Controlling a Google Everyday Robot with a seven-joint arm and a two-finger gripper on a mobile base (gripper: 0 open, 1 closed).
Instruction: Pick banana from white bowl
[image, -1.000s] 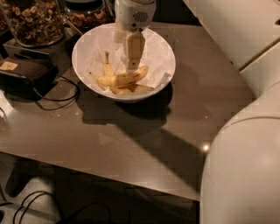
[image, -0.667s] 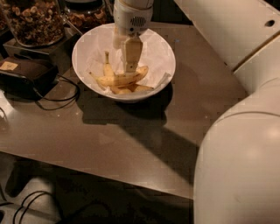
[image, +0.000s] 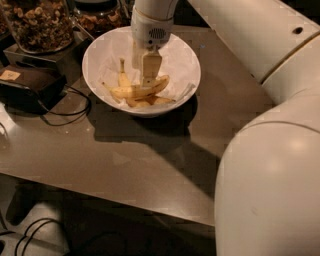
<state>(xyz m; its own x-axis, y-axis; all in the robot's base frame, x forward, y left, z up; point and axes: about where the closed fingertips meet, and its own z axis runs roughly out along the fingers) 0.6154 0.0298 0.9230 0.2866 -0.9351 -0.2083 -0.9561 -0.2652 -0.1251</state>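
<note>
The white bowl (image: 102, 47), lined with white paper, stands at the back of the brown table (image: 150, 165). Three yellow bananas lie in it. The longest, curved banana (image: 127, 92) lies across the middle of the bowl. A slimmer one (image: 122, 77) points up behind it and another (image: 152, 102) lies in front. My gripper (image: 146, 80) hangs straight down from its white wrist (image: 150, 25) into the bowl, its tip right at the long banana, near the banana's right half. The part of the banana under the tip is hidden.
Two glass jars of nuts (image: 37, 22) (image: 97, 17) stand behind the bowl at the back left. A black device (image: 25, 90) with cables (image: 65, 115) lies left of the bowl. My white arm and body (image: 270, 175) fill the right side.
The gripper has sunk slightly lower onto the bananas. The upper arm has shifted on the right side of the view. The bananas and bowl have not moved.
</note>
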